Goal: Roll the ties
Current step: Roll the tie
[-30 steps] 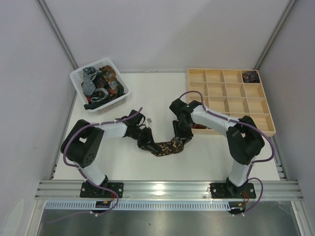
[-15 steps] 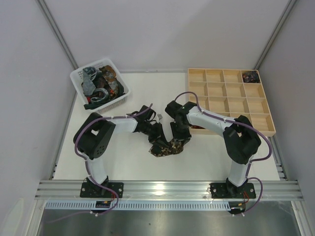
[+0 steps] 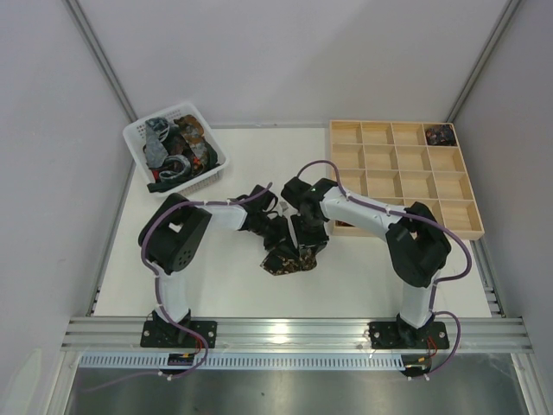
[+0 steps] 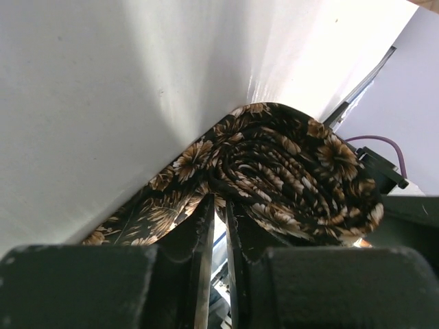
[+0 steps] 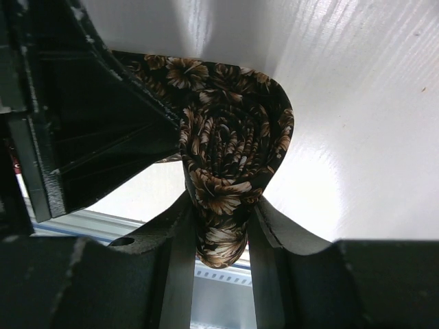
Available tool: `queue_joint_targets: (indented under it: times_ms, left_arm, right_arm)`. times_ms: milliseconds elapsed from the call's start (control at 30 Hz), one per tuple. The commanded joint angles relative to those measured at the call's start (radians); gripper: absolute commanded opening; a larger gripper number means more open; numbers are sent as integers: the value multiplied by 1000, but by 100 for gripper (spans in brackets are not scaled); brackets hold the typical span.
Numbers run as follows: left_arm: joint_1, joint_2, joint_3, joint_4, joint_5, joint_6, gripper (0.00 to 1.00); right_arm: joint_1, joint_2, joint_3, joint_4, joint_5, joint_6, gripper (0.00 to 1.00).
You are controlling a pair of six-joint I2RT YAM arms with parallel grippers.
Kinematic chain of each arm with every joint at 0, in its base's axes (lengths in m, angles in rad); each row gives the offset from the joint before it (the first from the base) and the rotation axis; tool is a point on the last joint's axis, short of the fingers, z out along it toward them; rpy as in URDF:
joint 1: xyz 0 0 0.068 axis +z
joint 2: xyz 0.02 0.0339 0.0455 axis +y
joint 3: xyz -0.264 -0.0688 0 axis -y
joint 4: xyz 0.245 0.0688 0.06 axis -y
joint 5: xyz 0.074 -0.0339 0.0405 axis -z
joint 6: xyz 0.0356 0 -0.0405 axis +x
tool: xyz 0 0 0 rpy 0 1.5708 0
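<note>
Top view, tie: the brown floral tie [image 3: 289, 259] lies part-rolled near the middle of the bench [image 3: 216, 285], toward its near edge, and both arms meet over it.
Top view, stores: a white basket [image 3: 155, 118] heaped with other ties [image 3: 177, 149] sits at the far left corner, and a wooden compartment tray [image 3: 402, 124] sits at the far right corner.
Left wrist view: the left jaws are almost together, tips nipping a fold of the brown floral tie [image 4: 288, 171] just beside its coil.
Right wrist view: the right jaws are partly open and clamped across the coiled brown floral tie [image 5: 233, 137].
</note>
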Motion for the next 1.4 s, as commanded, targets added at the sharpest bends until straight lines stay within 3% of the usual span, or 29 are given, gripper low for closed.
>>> queue_joint_targets:
  times_ms: [0,133,567,800,1067,1267,1300,1367]
  left_arm:
    - [-6,4,35,-7,-15,7,17]
    - [1,-13,23,-36,-46,31,16]
    - [17,-31,14,-33,-67,24,13]
    - [85,-128,-81,-58,-95,67,25]
    - [170,-283,-206,-137,-130,143,26]
    - [242,-398,-356,-119,-110,124,23]
    - [256,-416,-370,-122,-109,121,23]
    - [268,-467,-397,-134,-106,122,24]
  right_arm:
    - [20,16,59,5,0,-7,36]
    - [34,48,85,-20,16,-13,41]
    - [123,142,171,-81,224,62,40]
    - [146,177,186,-95,318,117,40]
    - [183,220,237,-115,353,134,41]
    - [197,260,287,-125,333,131,51]
    - [201,266,293,-125,329,128,59]
    - [206,283,309,-135,321,128,65]
